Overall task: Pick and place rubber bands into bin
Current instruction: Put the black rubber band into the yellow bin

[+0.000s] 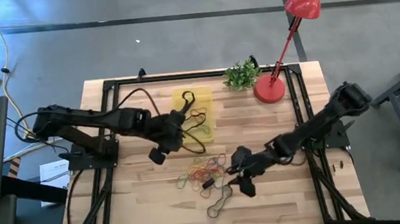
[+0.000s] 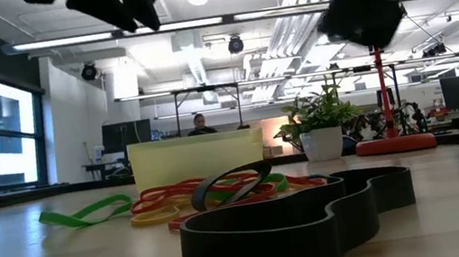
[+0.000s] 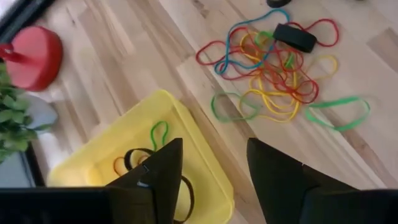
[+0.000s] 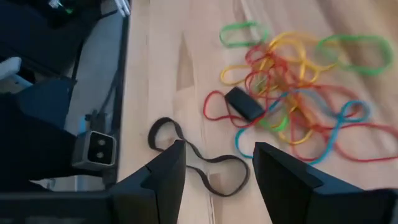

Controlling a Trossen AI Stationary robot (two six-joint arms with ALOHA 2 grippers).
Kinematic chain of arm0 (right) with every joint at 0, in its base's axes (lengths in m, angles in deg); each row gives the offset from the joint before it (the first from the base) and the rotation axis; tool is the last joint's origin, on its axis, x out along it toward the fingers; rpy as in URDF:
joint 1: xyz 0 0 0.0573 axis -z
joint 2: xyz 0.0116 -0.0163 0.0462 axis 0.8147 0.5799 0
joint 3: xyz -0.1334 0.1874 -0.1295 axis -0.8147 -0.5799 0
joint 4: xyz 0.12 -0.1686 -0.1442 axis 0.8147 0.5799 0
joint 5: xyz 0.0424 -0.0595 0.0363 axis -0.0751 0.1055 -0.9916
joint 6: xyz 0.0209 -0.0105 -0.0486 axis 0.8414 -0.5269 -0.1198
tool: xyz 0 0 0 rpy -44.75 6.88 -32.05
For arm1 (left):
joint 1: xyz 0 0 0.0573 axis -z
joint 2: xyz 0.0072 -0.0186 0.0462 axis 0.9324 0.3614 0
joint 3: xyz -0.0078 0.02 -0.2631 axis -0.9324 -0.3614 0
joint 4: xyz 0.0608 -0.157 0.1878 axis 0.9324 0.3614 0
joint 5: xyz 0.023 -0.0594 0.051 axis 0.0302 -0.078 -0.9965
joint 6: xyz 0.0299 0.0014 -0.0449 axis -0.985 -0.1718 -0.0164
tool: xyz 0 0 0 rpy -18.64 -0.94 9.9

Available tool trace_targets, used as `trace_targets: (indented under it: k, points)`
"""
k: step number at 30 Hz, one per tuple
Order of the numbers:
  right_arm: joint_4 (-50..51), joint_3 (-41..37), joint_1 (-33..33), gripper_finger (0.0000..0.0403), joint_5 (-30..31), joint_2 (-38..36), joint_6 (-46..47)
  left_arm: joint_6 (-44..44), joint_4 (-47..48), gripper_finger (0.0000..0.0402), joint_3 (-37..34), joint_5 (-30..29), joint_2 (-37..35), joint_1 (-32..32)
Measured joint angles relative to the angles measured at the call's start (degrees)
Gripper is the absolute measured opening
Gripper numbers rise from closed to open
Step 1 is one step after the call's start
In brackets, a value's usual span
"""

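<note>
the left gripper (image 3: 211, 180) hangs wide and empty over the bin (image 1: 194, 112) near the tabletop's far edge; a few bands lie inside. most rubber bands (image 1: 206, 172) remain mid-table, under the open, empty right gripper (image 4: 214, 180).

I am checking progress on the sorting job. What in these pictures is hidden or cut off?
- Bin contents: low view, hidden by its front wall.
- Bin: left wrist view, partly covered by the left gripper, open above it.
- Long black band: right wrist view, partly behind the open right gripper.
</note>
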Motion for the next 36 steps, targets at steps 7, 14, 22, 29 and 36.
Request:
trace_targets:
  k: [7, 14, 22, 29, 36]
  points:
    - [-3.42, 2.04, -1.07, 0.0177, 0.24, 11.15, 2.79, 3.03, 2.90, 0.0155, -0.01, -2.03, -1.75, 4.03]
    - [0.17, 5.13, -1.89, 0.0177, 3.19, 16.20, 3.48, 5.60, 7.30, 0.0156, 0.04, -5.96, -2.58, 6.89]
    - [6.41, 6.08, -1.87, 0.0177, 3.67, 16.77, 3.45, 7.22, 8.42, 0.0156, 0.00, -8.14, -3.72, 7.97]
    - [6.49, 6.12, -2.16, 0.0177, 1.35, 17.21, 2.01, 8.74, 8.51, 0.0156, 0.00, -10.40, -4.05, 7.84]
    - [6.81, 6.10, -2.37, 0.0177, 3.36, 17.36, 1.87, 9.24, 8.49, 0.0156, 0.00, -11.02, -4.05, 7.84]
